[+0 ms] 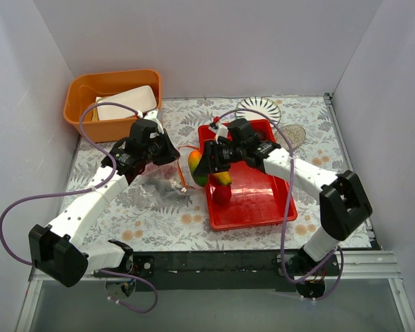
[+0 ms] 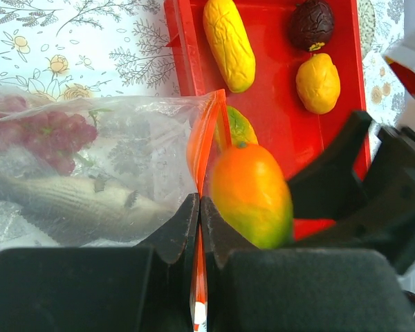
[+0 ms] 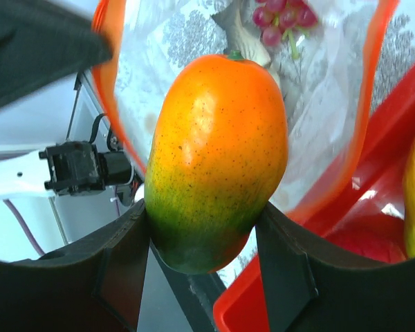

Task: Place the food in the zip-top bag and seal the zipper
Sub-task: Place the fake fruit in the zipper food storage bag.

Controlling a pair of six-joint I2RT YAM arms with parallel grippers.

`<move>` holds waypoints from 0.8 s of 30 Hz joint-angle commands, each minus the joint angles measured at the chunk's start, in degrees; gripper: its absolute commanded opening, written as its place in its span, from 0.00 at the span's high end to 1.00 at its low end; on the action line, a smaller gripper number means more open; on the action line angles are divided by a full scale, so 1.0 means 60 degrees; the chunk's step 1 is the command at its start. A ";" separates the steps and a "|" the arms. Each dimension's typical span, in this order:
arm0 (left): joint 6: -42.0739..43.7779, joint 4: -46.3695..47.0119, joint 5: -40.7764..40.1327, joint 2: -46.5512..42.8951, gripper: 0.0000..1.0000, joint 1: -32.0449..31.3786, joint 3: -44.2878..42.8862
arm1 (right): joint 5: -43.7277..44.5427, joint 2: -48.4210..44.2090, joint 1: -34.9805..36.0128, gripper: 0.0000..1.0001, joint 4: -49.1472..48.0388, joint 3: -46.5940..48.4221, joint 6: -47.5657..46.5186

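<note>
My left gripper [image 2: 199, 207] is shut on the orange-red zipper [image 2: 206, 138] and holds up the mouth of the clear zip-top bag [image 2: 124, 131]. Purple grapes [image 2: 52, 135] and a grey fish [image 2: 76, 204] lie inside the bag. My right gripper [image 3: 204, 235] is shut on an orange-green mango [image 3: 218, 152] and holds it at the open bag mouth [image 3: 117, 124]. From above, the mango [image 1: 197, 168] hangs between the bag [image 1: 159, 181] and the red tray [image 1: 263, 207]. Corn [image 2: 228, 41], a dark plum [image 2: 311, 24] and a yellow piece [image 2: 318, 83] lie in the tray, and a second mango [image 2: 241, 128] is partly hidden.
An orange bin [image 1: 79, 93] holding a white container stands at the back left. A white ribbed disc [image 1: 258, 108] lies behind the tray. A red apple [image 1: 222, 194] sits in the tray under my right gripper. White walls enclose the table on three sides.
</note>
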State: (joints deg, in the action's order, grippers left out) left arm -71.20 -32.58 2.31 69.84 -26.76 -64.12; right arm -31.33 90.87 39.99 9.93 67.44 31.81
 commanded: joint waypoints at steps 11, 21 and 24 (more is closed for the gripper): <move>-0.0189 -0.0166 0.0364 -0.0683 1.00 -0.0022 -0.0461 | -0.0403 0.3590 0.0747 0.35 0.0981 0.4259 -0.0849; -0.0101 -0.0151 -0.0633 -0.0816 1.00 -0.0022 -0.0476 | 0.1440 0.1322 0.0397 0.02 0.0541 0.2413 -0.1010; -0.0072 -0.0239 -0.0809 -0.0743 1.00 -0.0022 -0.0622 | 0.2960 0.0501 0.0206 0.02 0.1024 0.1916 -0.1185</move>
State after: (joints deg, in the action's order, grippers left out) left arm -72.01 -34.48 0.36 67.16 -26.76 -65.12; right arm -23.94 101.30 43.00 15.22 81.03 26.61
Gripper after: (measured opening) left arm 0.011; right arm 0.982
